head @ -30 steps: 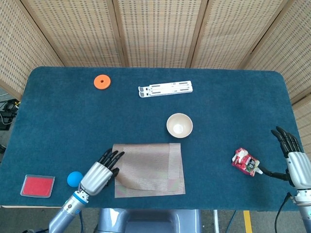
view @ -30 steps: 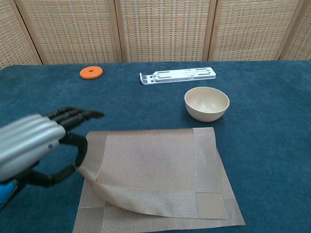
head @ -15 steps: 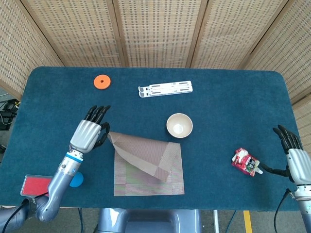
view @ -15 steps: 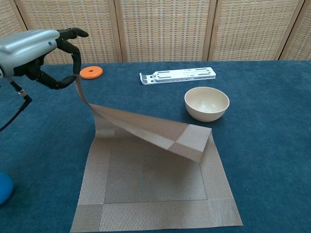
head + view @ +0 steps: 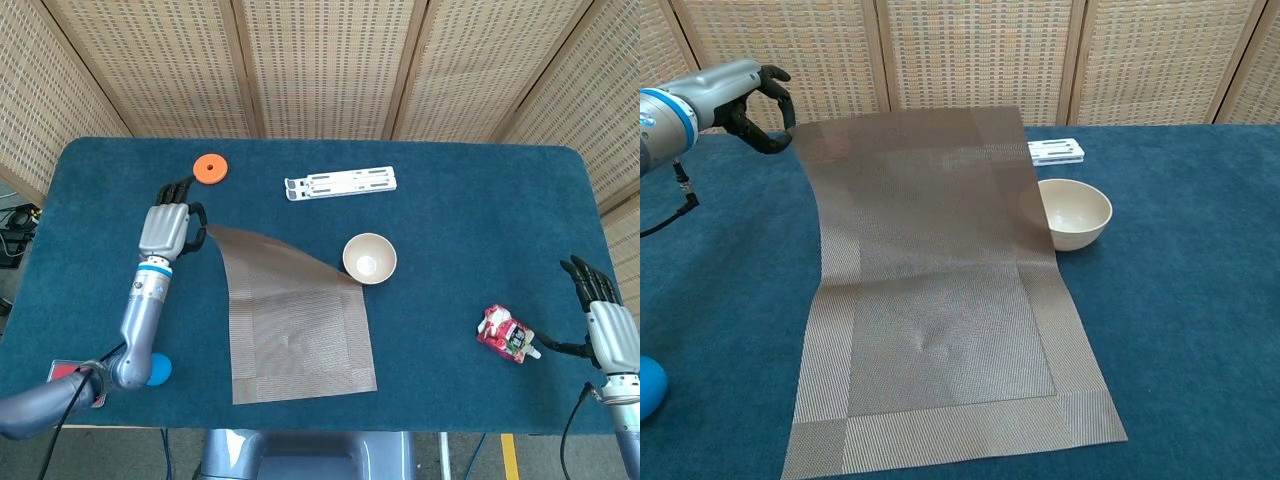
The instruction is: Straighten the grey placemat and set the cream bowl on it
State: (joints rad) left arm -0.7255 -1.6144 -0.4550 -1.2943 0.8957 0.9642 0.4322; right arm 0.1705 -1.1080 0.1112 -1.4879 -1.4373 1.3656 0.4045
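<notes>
Grey placemat [image 5: 940, 320]: finely ribbed woven cloth, matt, flexible (it bends where lifted). Cream bowl [image 5: 1074, 212]: smooth, softly glossy, ceramic-like. Table [image 5: 480, 200]: covered in matt blue napped fabric, felt-like. Left hand [image 5: 167, 226]: brushed silver metal-look shell, black fingers. Screen panels, upper frame: woven cane in wooden frames.

Your left hand [image 5: 166, 226] is raised, pinching the placemat [image 5: 295, 320] corner; your right hand [image 5: 604, 318] is raised too, fingers spread, holding nothing

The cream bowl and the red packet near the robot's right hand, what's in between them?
Nothing: the head view shows only bare blue table between the cream bowl and the red packet.
</notes>
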